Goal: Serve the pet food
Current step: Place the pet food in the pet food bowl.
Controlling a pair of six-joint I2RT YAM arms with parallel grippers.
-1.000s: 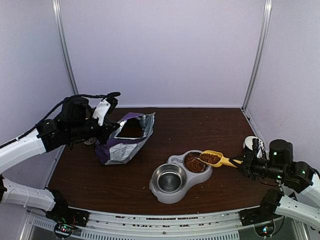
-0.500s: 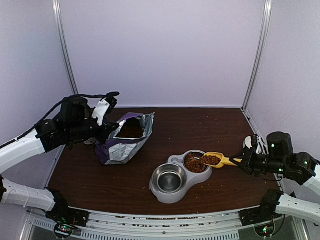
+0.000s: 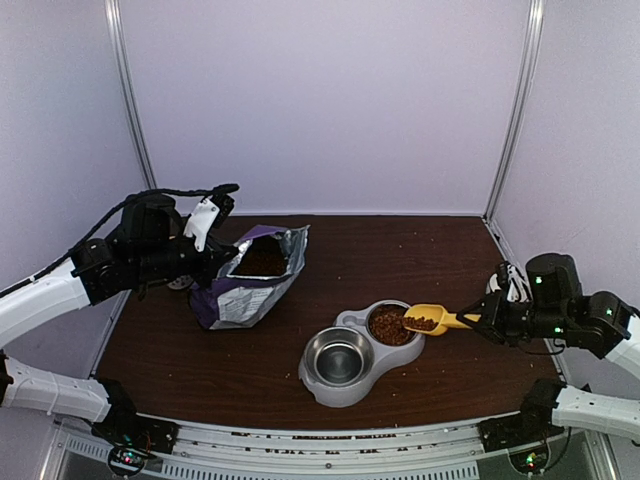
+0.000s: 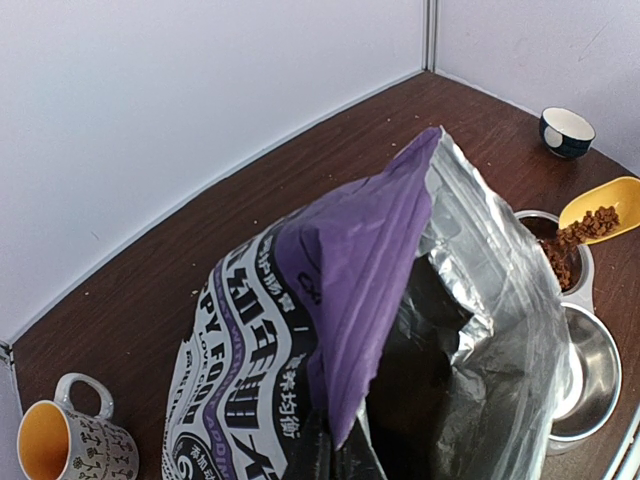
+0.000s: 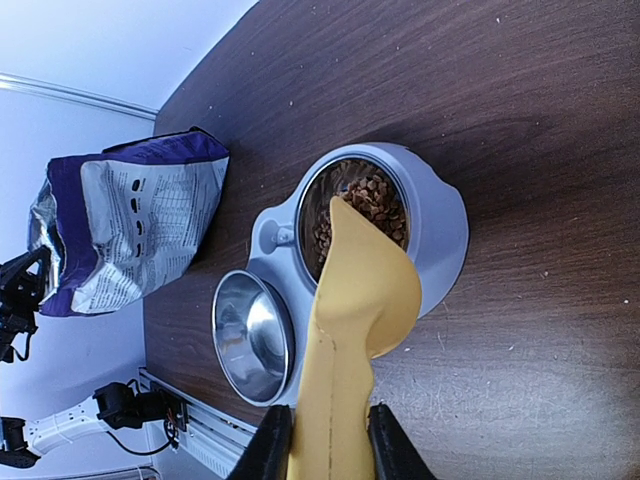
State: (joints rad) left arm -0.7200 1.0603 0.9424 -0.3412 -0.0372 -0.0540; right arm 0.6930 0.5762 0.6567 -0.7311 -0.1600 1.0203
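Note:
The pet food point(image 3: 388, 326) fills the right-hand bowl of a grey double feeder point(image 3: 352, 392). More of it lies in a yellow scoop point(image 3: 424, 318) tipped over that bowl. My right gripper point(image 3: 478, 322) is shut on the scoop's handle. In the right wrist view the scoop point(image 5: 358, 300) hides part of the kibble point(image 5: 372, 198), and its handle runs between my fingers point(image 5: 330, 445). In the left wrist view kibble point(image 4: 572, 238) spills from the scoop point(image 4: 604, 200). My left gripper point(image 4: 335, 455) is shut on the rim of the open purple bag point(image 3: 248, 282), holding it upright.
The feeder's left steel bowl point(image 3: 338, 357) is empty. A patterned mug point(image 4: 72, 442) stands beside the bag at the left. A small dark bowl point(image 4: 566, 130) sits at the far right, near my right arm. Stray crumbs dot the brown table.
My right wrist has risen and turned, tipping the scoop further toward the filled bowl. The left arm and the bag have not moved.

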